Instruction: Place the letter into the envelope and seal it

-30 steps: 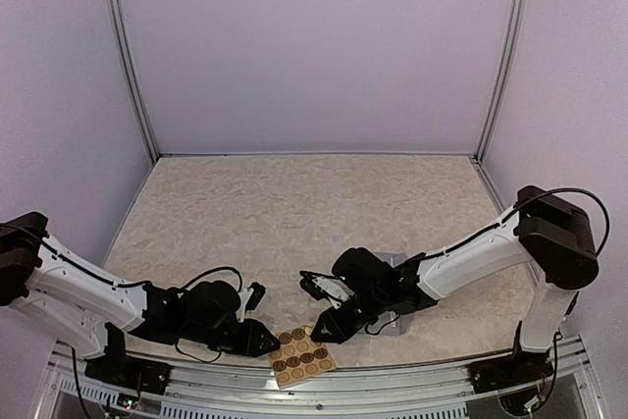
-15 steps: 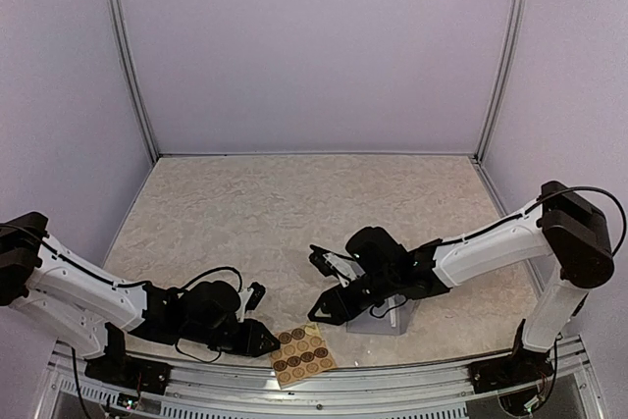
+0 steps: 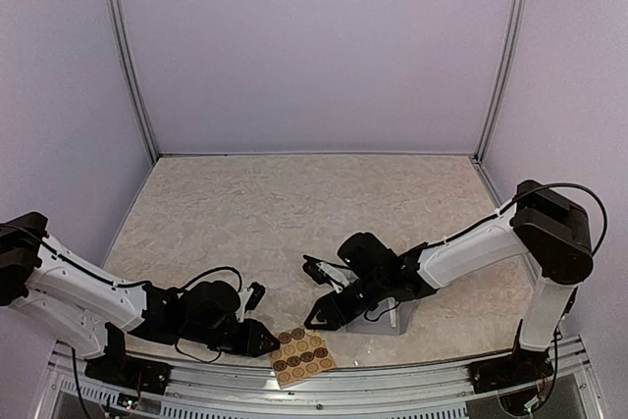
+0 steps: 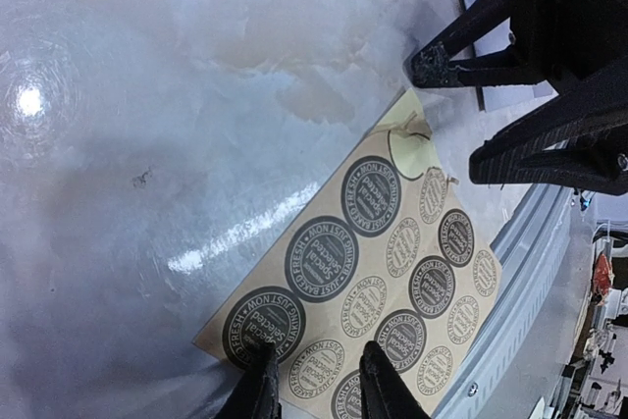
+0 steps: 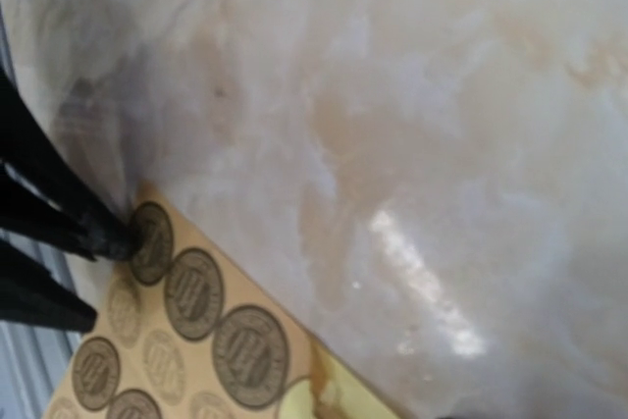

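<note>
The left arm (image 3: 88, 296) is laid low along the near edge of the bench (image 3: 294, 203) and stretched toward the middle. The left pincer (image 3: 260, 339) is pointed at the tan sticker sheet (image 3: 302, 355). In the left wrist view its two fingers (image 4: 260, 390) are seen a little apart. Their tips are set on the left edge of the sheet, and nothing is seen between them. The right arm (image 3: 481, 242) is bent down from its tall base on the right and reached across to the left, with its wrist low over the bench. The right pincer (image 3: 308, 293) is opened wide, with one finger farther back and one nearer the sheet, and nothing is held in it. Its tips are placed near the far corner of the sticker sheet, where a bare round spot (image 4: 410, 152) is seen among the brown stickers. The envelope (image 3: 397, 321) is laid flat on the bench under the right arm's wrist, to the right of the sticker sheet. Most of it is hidden by the arm.
</note>
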Controlling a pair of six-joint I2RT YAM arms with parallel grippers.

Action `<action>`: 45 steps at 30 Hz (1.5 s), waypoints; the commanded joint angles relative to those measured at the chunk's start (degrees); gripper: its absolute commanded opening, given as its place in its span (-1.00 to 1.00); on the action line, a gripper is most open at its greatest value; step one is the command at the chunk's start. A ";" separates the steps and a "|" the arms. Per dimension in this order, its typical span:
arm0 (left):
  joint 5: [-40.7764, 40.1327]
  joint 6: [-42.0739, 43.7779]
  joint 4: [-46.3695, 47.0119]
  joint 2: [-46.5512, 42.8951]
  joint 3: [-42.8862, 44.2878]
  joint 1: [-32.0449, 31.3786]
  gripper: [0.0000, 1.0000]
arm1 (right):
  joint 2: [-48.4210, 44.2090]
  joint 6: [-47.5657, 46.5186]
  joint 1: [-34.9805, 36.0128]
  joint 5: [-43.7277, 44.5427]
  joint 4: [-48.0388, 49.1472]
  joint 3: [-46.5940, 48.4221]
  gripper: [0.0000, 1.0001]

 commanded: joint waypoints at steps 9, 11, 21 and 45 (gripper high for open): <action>-0.50 0.91 -2.23 0.23 -0.38 0.62 -0.47 | 3.83 1.74 2.11 -3.55 1.54 2.05 -0.16; -0.52 0.99 -2.23 0.38 -0.31 0.62 -0.47 | 3.85 1.87 2.18 -3.62 1.61 2.16 -0.28; -2.11 0.77 -2.90 -0.47 -0.47 0.61 -0.46 | 0.98 2.78 2.13 -2.09 1.72 1.15 -1.00; -8.76 11.18 2.66 -34.90 -6.87 1.23 0.83 | -21.62 4.72 0.11 -0.36 2.19 0.30 -1.00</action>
